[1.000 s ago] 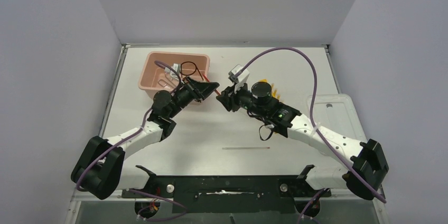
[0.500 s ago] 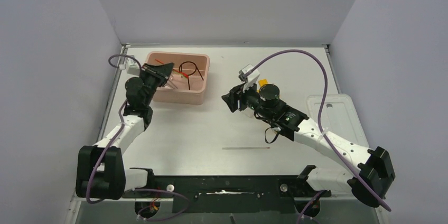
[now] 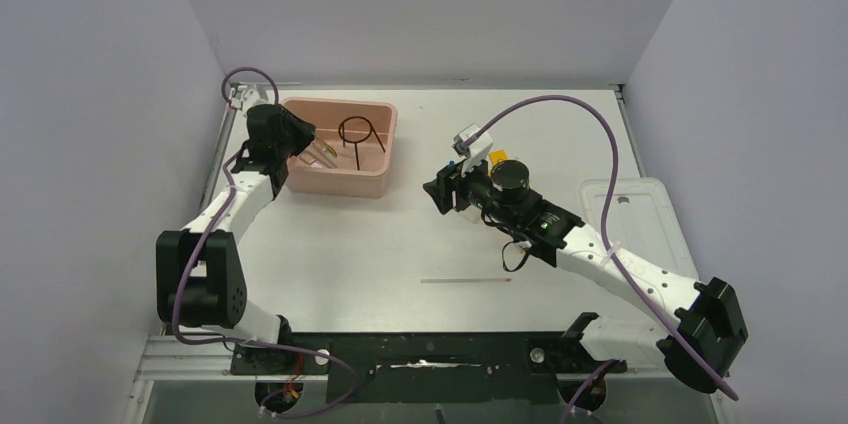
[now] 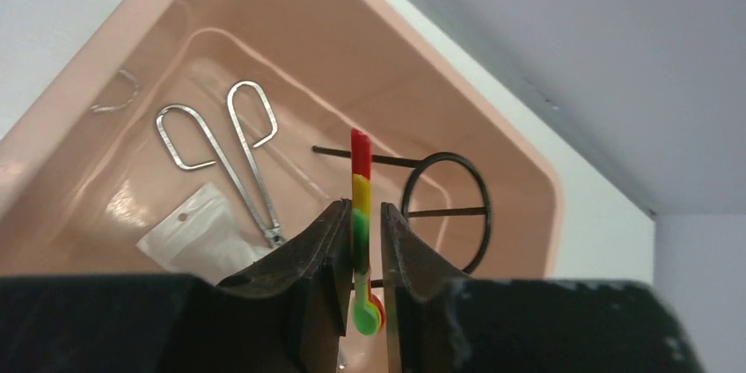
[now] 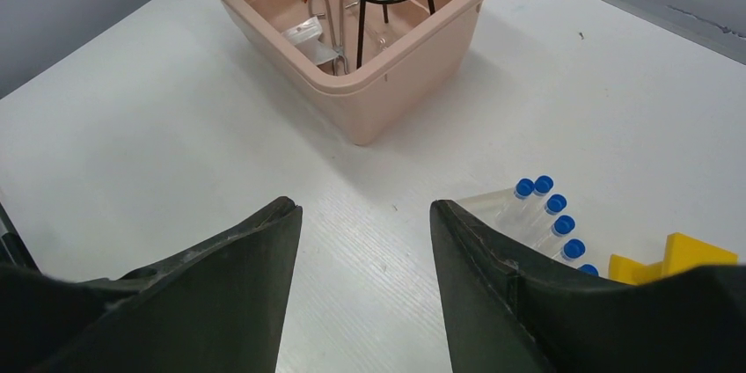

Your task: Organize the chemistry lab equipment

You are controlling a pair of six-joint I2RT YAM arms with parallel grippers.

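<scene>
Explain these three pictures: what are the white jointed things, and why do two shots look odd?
They are two robot arms bolted to a table. One picture looks down from above; the other two come from wrist cameras, so the dark shapes are each arm's own fingers. The left gripper is letting go of a coloured stick above a pink tub holding tongs and a wire ring. The right gripper is open, empty, near tubes and a yellow rack. A thin stick lies on the table.

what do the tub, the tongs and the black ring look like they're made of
The tub is likely plastic: pink, smooth, with a soft sheen and rounded moulded corners. The tongs are probably steel wire, silvery and shiny. The ring seems to be metal wire, black and matte, perhaps coated.
</scene>
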